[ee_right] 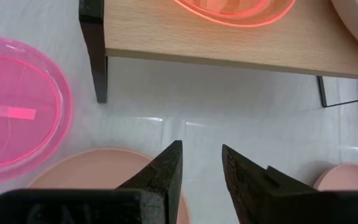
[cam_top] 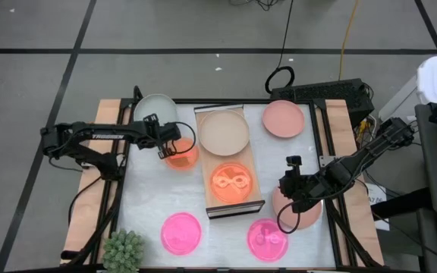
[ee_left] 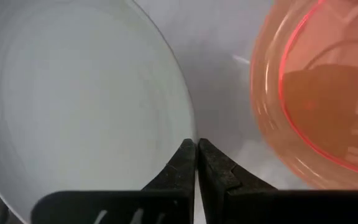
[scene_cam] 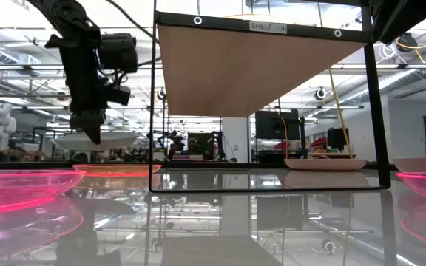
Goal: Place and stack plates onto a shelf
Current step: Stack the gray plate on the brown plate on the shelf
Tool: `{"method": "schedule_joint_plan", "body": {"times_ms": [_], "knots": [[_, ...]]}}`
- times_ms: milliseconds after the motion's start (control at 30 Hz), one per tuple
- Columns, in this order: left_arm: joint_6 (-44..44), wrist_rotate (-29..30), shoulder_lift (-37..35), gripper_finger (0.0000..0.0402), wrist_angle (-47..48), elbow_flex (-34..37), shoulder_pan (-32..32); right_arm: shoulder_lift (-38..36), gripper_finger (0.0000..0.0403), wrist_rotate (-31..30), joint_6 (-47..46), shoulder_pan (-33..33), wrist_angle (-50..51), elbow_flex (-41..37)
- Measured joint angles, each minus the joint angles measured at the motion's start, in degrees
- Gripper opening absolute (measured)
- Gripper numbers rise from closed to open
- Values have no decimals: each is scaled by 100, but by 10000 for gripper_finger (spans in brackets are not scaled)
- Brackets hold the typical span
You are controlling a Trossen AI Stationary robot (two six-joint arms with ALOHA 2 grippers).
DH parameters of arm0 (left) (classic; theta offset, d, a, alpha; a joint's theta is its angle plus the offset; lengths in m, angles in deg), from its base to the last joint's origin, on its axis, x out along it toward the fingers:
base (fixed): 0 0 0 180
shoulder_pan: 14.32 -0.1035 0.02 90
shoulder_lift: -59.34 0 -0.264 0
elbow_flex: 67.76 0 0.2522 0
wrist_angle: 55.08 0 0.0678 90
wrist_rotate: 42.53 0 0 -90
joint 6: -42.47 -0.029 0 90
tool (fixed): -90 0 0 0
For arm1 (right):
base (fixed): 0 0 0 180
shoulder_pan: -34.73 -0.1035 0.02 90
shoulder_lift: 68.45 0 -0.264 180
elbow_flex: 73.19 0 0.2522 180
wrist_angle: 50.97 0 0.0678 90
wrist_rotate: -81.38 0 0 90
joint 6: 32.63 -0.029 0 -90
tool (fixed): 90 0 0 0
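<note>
Hot pink, two plates [cam_top: 181, 232] [cam_top: 267, 239] unshelved along the tabletop's near edge. Salmon plate [cam_top: 297, 210] near the right edge, right gripper [ee_right: 199, 167] over it, fingers parted, holding nothing. Shelf [cam_top: 234, 212], centre: orange plate [cam_top: 231, 183] and beige plate [cam_top: 223, 130] placed, nothing stacked. Left gripper [ee_left: 196, 163] pinches the green-grey plate [cam_top: 155, 111] by its rim above a second orange plate [cam_top: 182, 156]. Far right corner: salmon plate [cam_top: 283, 118]. By this count two plates are shelved.
</note>
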Motion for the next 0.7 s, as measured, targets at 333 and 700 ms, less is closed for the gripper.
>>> {"method": "schedule_joint_plan", "body": {"times_ms": [333, 700], "knots": [[-55, -4, -409, 4, 1005, -659, 519, 2, 95, -2, 123, 1, -1, 0], [-189, 59, -421, 4, 2592, -2372, 1217, 2, 95, 0, 110, 1, -5, 0]]}}
